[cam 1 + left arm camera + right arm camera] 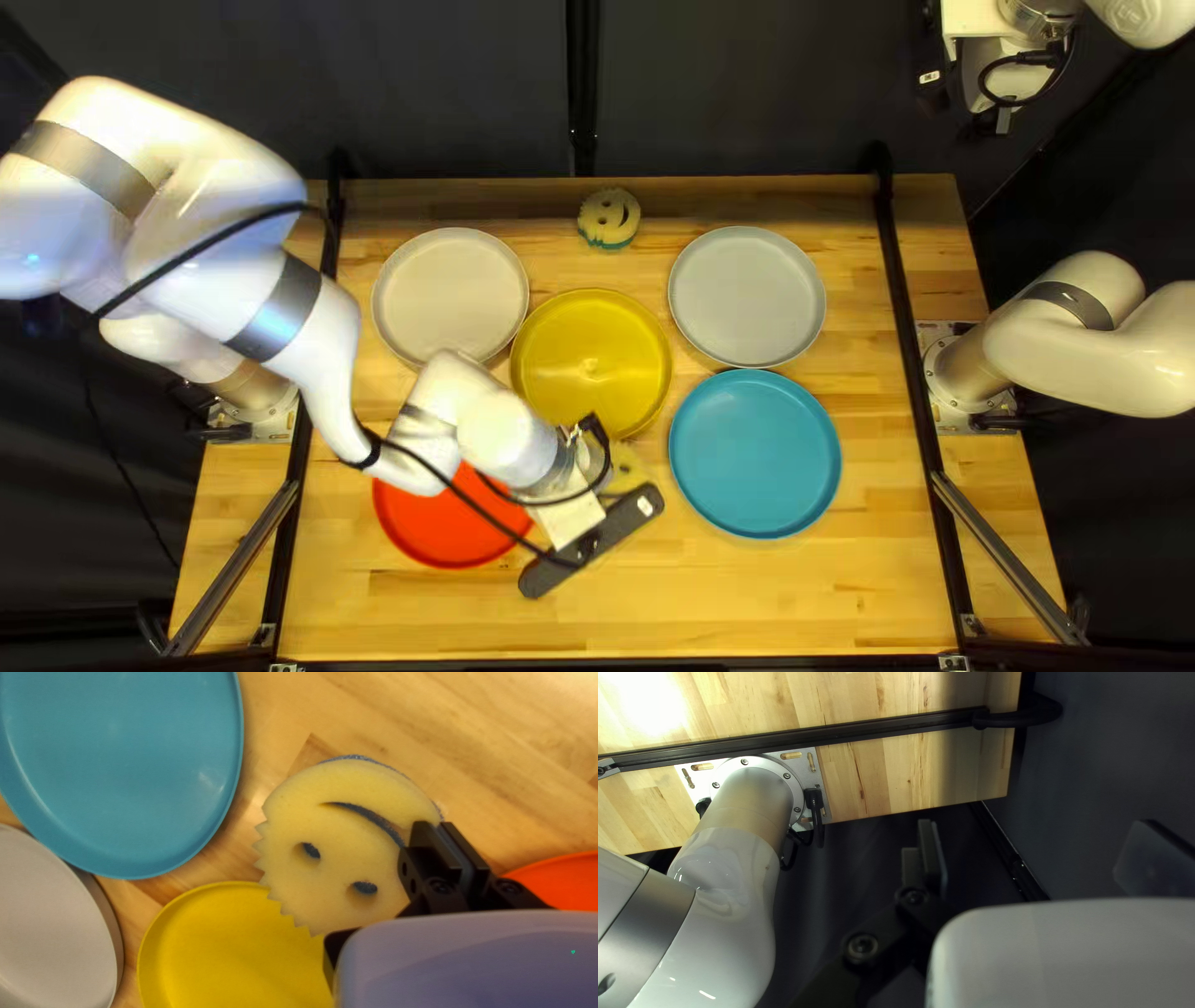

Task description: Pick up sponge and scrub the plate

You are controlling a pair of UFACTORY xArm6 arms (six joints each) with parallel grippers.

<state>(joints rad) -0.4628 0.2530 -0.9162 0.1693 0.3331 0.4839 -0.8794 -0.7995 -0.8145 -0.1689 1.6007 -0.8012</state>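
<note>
Sponge (pixel 336 877) in grip, we have our left gripper (pixel 570 513) closed on its rim, the two fingers pinched near each other. It is raised above the wood near the yellow plate (pixel 591 355), between the red plate (pixel 436 523) and the blue plate (pixel 756 454). Its smiling yellow face is toward our wrist camera, blue showing beneath, and its toothed edge points away from our fingers. In our left wrist view it overlaps part of the yellow plate's rim. Our right gripper (pixel 996 81) is up beyond the table's far right corner, fingers spread wide with nothing between them. A second sponge (pixel 609 217) sits toward the table's far edge, between the white plate (pixel 448 293) and the gray plate (pixel 747 296), also showing a smiling face.
</note>
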